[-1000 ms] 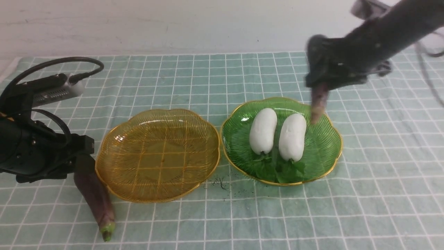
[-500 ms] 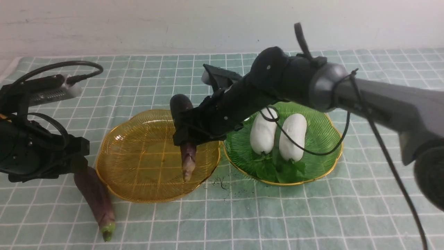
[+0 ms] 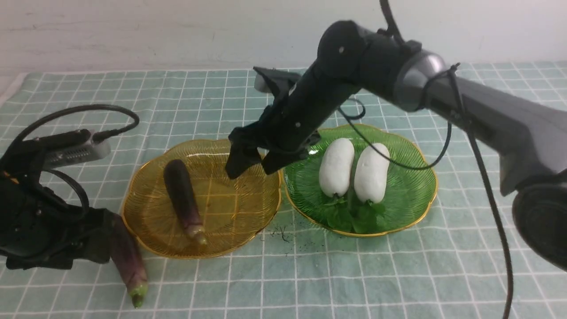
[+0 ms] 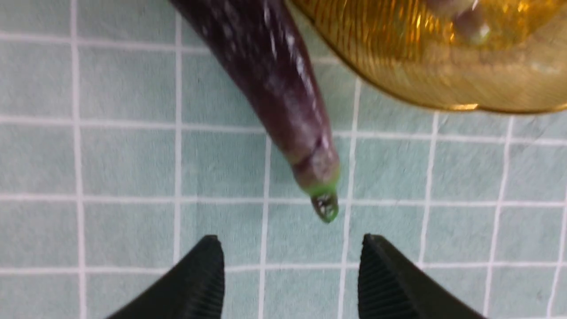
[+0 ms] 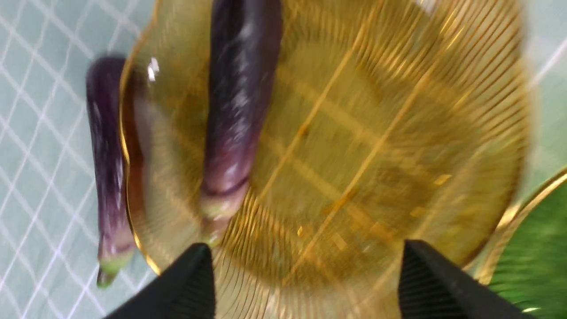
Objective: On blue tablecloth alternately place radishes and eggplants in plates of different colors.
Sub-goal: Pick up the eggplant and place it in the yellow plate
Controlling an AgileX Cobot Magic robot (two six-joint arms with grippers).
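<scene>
Surroundings: the blue tablecloth (image 3: 398, 274) covers the counter, pale teal with a thin white grid. A few dark specks (image 3: 281, 232) lie on it between the two plates, toward the near edge. A plain white wall (image 3: 177, 31) stands behind.

Obstructions: the right arm (image 3: 487, 115) reaches across above the green plate (image 3: 412, 186), with a black cable (image 3: 487, 195) hanging from it. The left arm (image 3: 35, 226) hides the thick end of the eggplant on the cloth (image 3: 128, 261).

Right jaws: spread wide, empty, and hovering over the right side of the amber plate (image 3: 230, 208), touching nothing.

Left jaws: spread, with nothing between them. In the left wrist view the green stem tip (image 4: 325, 208) lies just ahead of the gap. I cannot tell whether there is contact.

Task items: one eggplant in the amber plate (image 3: 181, 197) lies on the left half, stem end toward the near rim. The other lies on the cloth just beside that plate's left rim. Both radishes (image 3: 336, 166) lie side by side in the green plate, leaves toward the near rim.

Materials: the plates are translucent, ribbed and scallop-edged with gold rims. The eggplants are slim with glossy dark purple skin. The radishes are plump, smooth and white. The inner faces of the jaws are black and ridged.
</scene>
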